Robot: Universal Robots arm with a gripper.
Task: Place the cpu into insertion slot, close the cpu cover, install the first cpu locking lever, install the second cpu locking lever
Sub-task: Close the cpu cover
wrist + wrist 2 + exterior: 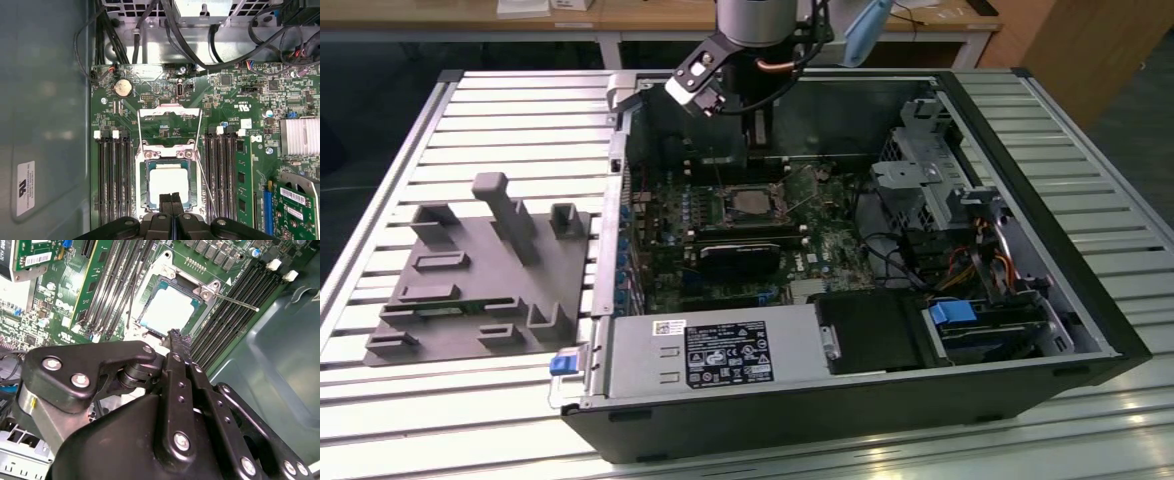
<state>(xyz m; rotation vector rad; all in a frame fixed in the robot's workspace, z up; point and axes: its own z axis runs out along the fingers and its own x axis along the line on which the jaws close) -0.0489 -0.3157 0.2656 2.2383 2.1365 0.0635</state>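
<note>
Fingertips of the end effector [171, 199] are pressed together, holding nothing; below them the cpu [169, 181] sits in the insertion slot [145, 180], the cpu cover [170, 112] open beyond. Closing it probably wants a square, gentle push.

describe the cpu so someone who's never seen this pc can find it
In the open computer case, find the green motherboard and the two banks of black memory slots. Between them, in the silver-rimmed insertion slot, lies the cpu, just beyond the gripper: the only plain, pale metal square there.
</note>
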